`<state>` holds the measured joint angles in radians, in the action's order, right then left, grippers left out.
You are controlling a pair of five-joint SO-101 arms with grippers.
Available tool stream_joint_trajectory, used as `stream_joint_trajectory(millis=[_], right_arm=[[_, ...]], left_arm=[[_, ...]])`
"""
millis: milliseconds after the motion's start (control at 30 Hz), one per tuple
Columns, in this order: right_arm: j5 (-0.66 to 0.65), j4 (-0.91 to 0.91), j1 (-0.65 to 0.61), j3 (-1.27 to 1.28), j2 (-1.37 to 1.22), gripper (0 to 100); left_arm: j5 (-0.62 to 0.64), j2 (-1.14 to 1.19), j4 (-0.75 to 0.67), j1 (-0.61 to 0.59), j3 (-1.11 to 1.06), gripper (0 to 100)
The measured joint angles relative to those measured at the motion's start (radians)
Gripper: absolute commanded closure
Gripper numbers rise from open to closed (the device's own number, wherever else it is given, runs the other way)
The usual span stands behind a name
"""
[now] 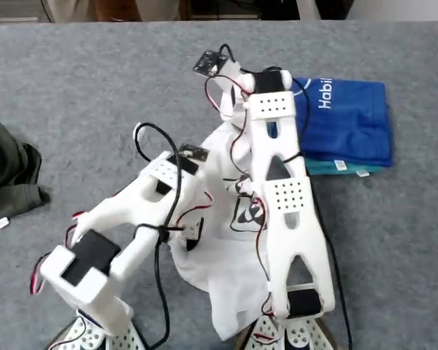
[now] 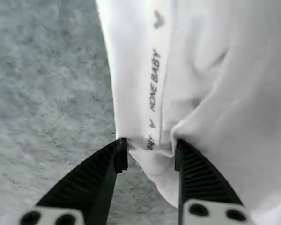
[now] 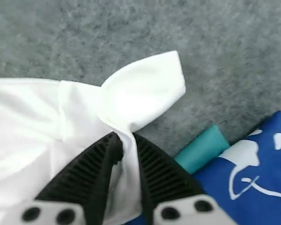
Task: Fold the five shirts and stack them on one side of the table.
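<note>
At the left edge of the grey felt-covered table [image 1: 95, 80] I am seeing a crumpled dark olive shirt [image 1: 11, 171] lying well apart from the work. Moving right, my left gripper [image 2: 147, 152] is closing on a bunched, printed hem of the white cotton shirt [image 1: 226, 292]. I am judging that it is taking hold of that edge so the cloth can be drawn flat before a fold. The right gripper [image 3: 126, 140] is pinching a thin ridge of the same shirt just beside its short sleeve [image 3: 145, 89], which is sticking out free over the table. With one edge held and another about to be, I am reading this as a spreading or first-fold step, the shirt sitting mid-table near the arm bases. Farther right, toward the far side, a folded blue shirt [image 1: 350, 120] is lying on a teal shirt [image 1: 336, 166], so that side is serving as the stack. The high view is giving me the whole layout, but the white arms are covering both grippers. The wrist views are showing the jaws on the cloth, and the right one is showing how near the sleeve is sitting to the stack.
</note>
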<state>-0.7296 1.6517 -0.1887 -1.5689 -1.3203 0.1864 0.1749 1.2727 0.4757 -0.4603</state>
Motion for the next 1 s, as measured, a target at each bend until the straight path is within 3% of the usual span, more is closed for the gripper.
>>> stream_joint_trajectory(millis=[67,200,300,533,700,867,1000], right_arm=[[-0.008,0.000,0.002,-0.017,0.000,99.6],[-0.009,0.000,0.003,-0.025,0.000,99.6],[-0.009,0.000,0.003,-0.025,0.000,99.6],[-0.077,0.078,0.003,-0.044,0.017,99.6],[-0.069,0.118,0.000,-0.049,0.118,99.6],[-0.066,0.120,0.000,-0.029,0.206,99.6],[-0.066,0.120,0.000,0.061,0.261,99.6]], left_arm=[[0.029,0.051,0.002,0.000,0.029,83],[0.044,0.087,0.003,-0.041,0.071,99],[0.044,0.095,0.000,-0.115,0.126,99],[0.048,0.103,-0.003,-0.443,0.256,98],[0.055,0.114,0.049,-0.624,0.485,98],[0.057,0.114,0.080,-0.712,0.778,98],[0.057,0.114,0.015,-0.729,0.942,97]])
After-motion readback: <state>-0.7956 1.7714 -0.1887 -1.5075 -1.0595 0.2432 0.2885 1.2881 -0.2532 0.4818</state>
